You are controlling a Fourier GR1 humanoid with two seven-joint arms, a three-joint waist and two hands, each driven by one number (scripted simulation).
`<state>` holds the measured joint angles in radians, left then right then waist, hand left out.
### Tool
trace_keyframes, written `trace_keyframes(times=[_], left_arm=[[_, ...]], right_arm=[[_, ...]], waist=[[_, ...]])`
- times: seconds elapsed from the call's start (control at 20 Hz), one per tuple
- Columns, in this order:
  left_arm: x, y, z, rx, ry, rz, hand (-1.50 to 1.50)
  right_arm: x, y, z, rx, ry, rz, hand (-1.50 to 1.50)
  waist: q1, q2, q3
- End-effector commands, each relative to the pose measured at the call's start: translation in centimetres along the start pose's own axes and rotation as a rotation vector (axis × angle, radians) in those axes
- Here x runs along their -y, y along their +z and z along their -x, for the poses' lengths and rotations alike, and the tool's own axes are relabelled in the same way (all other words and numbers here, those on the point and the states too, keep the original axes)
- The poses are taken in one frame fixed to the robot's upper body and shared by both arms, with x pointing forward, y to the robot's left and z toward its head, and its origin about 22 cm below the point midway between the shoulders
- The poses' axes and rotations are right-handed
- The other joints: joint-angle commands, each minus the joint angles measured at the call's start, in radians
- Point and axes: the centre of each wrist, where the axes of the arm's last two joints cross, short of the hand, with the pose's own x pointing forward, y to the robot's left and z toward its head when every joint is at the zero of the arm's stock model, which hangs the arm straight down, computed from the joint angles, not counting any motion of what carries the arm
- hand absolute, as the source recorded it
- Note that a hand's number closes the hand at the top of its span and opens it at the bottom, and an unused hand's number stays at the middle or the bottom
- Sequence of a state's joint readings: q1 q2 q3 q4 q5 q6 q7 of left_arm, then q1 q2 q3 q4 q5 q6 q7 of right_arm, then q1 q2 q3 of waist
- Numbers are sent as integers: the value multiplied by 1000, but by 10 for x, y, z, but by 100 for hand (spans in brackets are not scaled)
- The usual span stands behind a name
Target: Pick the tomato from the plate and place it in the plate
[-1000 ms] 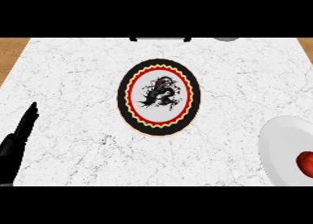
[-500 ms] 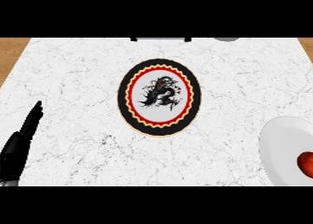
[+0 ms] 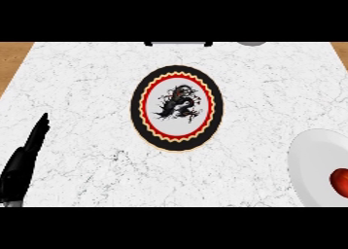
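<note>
A red tomato (image 3: pixel 345 182) lies on a plain white plate (image 3: pixel 312 160) at the right edge of the head view, partly cut off by the frame. A second plate (image 3: pixel 177 108), black-rimmed with a red ring and a dark dragon figure on white, sits in the middle of the marble counter. My left hand (image 3: pixel 23 163) shows at the lower left, seen edge-on with straight fingers pointing up, holding nothing and far from both plates. My right hand is out of view.
The white marble counter (image 3: pixel 91 87) ends in wooden strips at the left and right. At its far edge are a dark object (image 3: pixel 178 43) and a grey round one (image 3: pixel 253 43), both mostly cut off.
My left hand has shifted slightly to the right and risen more upright over the last second. The plates and the tomato have stayed where they were.
</note>
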<state>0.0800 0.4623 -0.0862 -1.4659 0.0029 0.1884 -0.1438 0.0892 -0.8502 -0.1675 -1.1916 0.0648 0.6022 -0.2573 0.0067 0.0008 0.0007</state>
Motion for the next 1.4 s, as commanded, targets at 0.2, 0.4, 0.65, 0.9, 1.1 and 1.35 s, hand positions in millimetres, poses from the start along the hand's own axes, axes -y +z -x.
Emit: trace_keyframes(times=[0.2, 0.4, 0.65, 0.9, 1.1, 1.35], left_arm=[[15, 3, 8, 0, -3, -12, 0], [-14, 6, -19, 7, -1, -5, 0], [8, -4, 5, -15, -8, -11, 0], [-6, 4, -3, -9, -10, 2, 0], [-1, 5, -10, -6, -7, -6, 0], [9, 5, 0, -3, -10, 3, 0]], right_arm=[[2, -23, 0, -4, 23, -94, -150], [-25, -35, 8, -17, 21, -114, -150], [-38, -39, 25, -27, 39, -109, -150], [-49, -42, 53, -28, 42, -140, -150], [-51, -54, 33, 17, 3, -133, 150], [-40, -71, 35, 56, -5, -92, 150]], waist=[[-5, -1, -1], [-4, -2, -1], [-8, -1, -1], [-2, 0, 0], [-5, -2, -1], [-1, 0, 0]])
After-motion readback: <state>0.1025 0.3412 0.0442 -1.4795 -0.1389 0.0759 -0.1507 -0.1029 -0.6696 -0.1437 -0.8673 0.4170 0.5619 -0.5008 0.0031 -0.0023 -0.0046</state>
